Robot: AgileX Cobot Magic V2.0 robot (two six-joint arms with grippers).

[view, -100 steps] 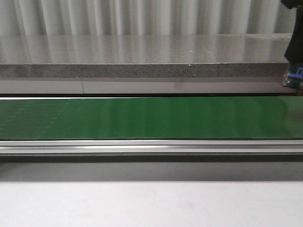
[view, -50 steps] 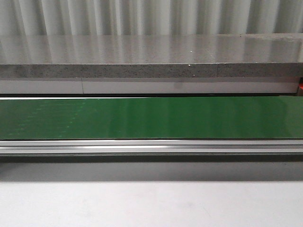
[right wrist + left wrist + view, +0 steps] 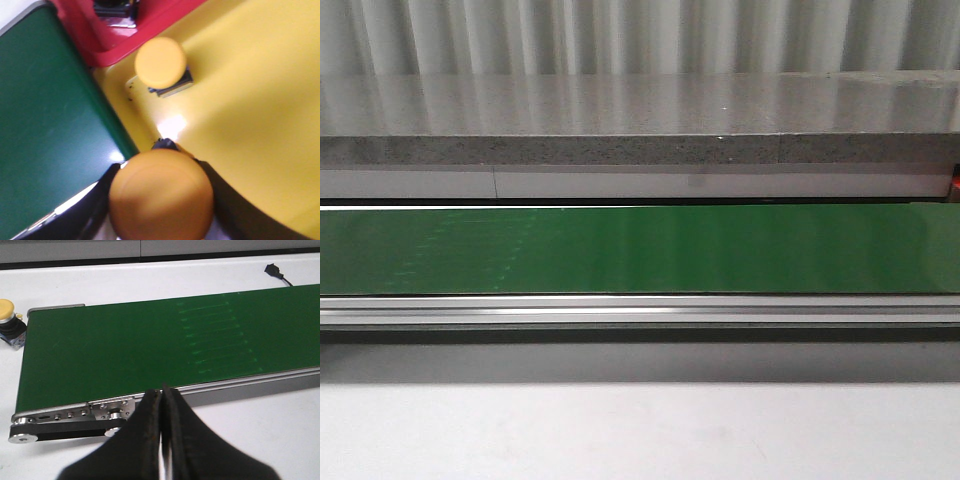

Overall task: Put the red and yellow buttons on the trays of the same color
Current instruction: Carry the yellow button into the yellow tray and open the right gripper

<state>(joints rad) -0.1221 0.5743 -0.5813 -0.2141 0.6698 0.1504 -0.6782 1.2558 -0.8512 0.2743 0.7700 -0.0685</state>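
Between the right gripper's (image 3: 161,200) dark jaws: one yellow button (image 3: 161,192), domed cap toward the camera, jaws closed against its sides, body hidden beneath the cap. Judged light, rigid, hard plastic; cap likely smooth and slippery, so the squarer body under the cap looks the surer place to grip. Held button hangs over the near edge of the yellow tray (image 3: 260,110), just beside the green belt (image 3: 45,115). Second yellow button (image 3: 161,64) already rests in that tray, well apart from the jaws. Red tray (image 3: 125,42) adjoins beyond; its contents are too blurred to name. Left gripper (image 3: 161,405): jaws pressed together, holding nothing, hovering at the belt's near rail. Third yellow button (image 3: 7,307) sits on the table off the belt's end.
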